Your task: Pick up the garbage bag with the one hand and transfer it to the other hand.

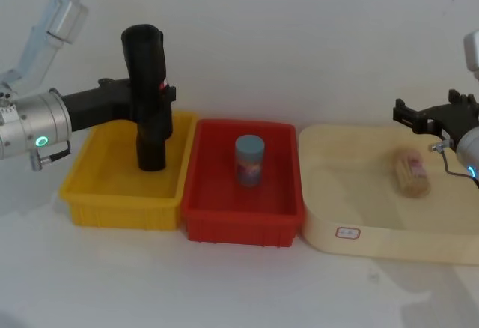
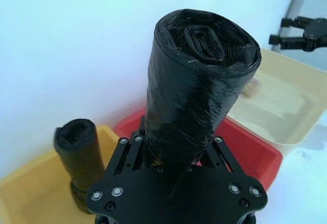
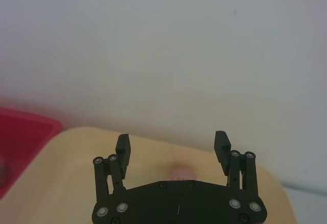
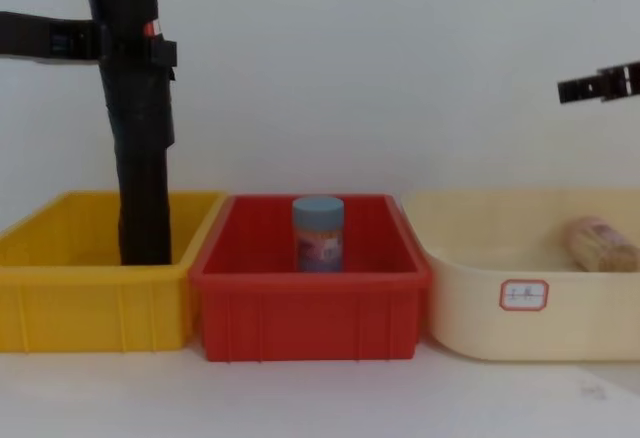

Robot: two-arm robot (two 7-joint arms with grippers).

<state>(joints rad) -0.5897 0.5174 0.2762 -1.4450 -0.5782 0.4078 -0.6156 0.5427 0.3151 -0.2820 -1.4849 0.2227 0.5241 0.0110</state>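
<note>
Aloft, garbage bag (image 1: 144, 51) in left end effector (image 1: 159, 92) clears yellow bin (image 1: 120, 197).

Black garbage bag (image 1: 144, 51); red bin (image 1: 239, 219)

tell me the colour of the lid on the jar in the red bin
Greyish blue; the lid shows best in the chest view.

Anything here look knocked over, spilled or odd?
Nothing spilled or broken. The beige item lies on its side in the cream tray below the open right end effector; the garbage bag leans slightly in the left end effector.
</note>
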